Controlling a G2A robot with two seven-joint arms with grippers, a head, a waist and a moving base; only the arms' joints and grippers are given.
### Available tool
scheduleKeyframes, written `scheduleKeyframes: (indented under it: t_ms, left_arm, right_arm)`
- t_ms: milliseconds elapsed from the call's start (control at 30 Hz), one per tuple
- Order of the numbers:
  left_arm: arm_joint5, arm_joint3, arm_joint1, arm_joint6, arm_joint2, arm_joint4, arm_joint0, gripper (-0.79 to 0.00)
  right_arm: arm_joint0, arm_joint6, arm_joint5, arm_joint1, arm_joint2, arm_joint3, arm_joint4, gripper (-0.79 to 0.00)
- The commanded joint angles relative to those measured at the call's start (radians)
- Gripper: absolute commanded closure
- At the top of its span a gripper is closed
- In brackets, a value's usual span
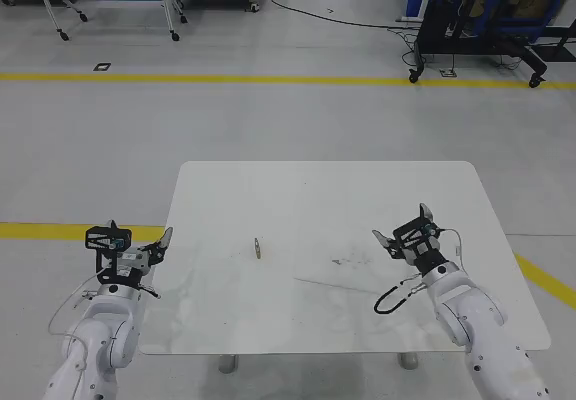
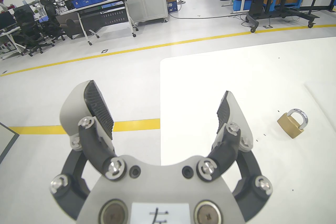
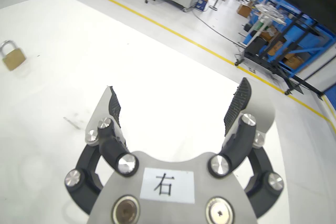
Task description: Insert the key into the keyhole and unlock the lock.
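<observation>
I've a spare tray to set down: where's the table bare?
The far half of the table, beyond the padlock, is bare; so is the near edge. The middle band holds the padlock, a thin sliver, perhaps the key, and the right gripper.

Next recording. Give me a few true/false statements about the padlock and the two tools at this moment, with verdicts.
1. The padlock rests on the white table, apart from both tools. True.
2. The left tool is shut on the padlock. False: it is open and empty, by the table's edge.
3. The right tool is open above the table. True.
4. The right tool holds a key. False: it holds nothing.
</observation>
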Motion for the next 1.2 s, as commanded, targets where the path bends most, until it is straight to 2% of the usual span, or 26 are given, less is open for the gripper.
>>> scheduleKeyframes:
  t_ms: [0,133,500,600,667,700,767,800,867,900,1100,1167]
  left_arm:
    - [0.0,0.0,0.0,0.0,0.0,0.0,0.0,-0.785]
    - [0.0,0.0,0.0,0.0,0.0,0.0,0.0,-0.785]
    - [0.0,0.0,0.0,0.0,0.0,0.0,0.0,-0.785]
    - [0.0,0.0,0.0,0.0,0.0,0.0,0.0,-0.785]
    - [0.0,0.0,0.0,0.0,0.0,0.0,0.0,-0.785]
    - [0.0,0.0,0.0,0.0,0.0,0.0,0.0,-0.785]
    - [0.0,0.0,0.0,0.0,0.0,0.0,0.0,-0.785]
    - [0.0,0.0,0.0,0.0,0.0,0.0,0.0,-0.785]
    - [0.0,0.0,0.0,0.0,0.0,0.0,0.0,-0.785]
    - [0.0,0.0,0.0,0.0,0.0,0.0,0.0,-0.785]
    - [0.0,0.0,0.0,0.0,0.0,0.0,0.0,-0.785]
    - [0.0,0.0,0.0,0.0,0.0,0.0,0.0,-0.785]
  right_arm:
    - [0.031,0.013,-0.093,-0.001,-0.048,0.027,-0.006,-0.785]
    - [0.096,0.056,-0.219,-0.005,-0.108,0.091,0.047,-0.785]
    - [0.112,0.073,-0.243,-0.005,-0.111,0.11,0.056,-0.785]
    - [0.194,0.127,-0.49,0.002,-0.122,0.216,0.157,-0.785]
    - [0.281,0.213,-0.699,0.006,-0.147,0.323,0.228,-0.785]
    - [0.329,0.247,-0.761,0.007,-0.153,0.377,0.254,-0.785]
    - [0.397,0.304,-0.783,0.006,-0.195,0.443,0.274,-0.785]
    - [0.421,0.314,-0.783,0.006,-0.222,0.457,0.281,-0.708]
    - [0.462,0.319,-0.783,0.009,-0.263,0.487,0.276,-0.493]
    - [0.479,0.316,-0.783,0.011,-0.278,0.5,0.263,-0.446]
    - [0.542,0.241,-0.782,0.014,-0.338,0.541,0.13,-0.296]
    - [0.55,0.205,-0.776,0.014,-0.353,0.549,0.087,-0.209]
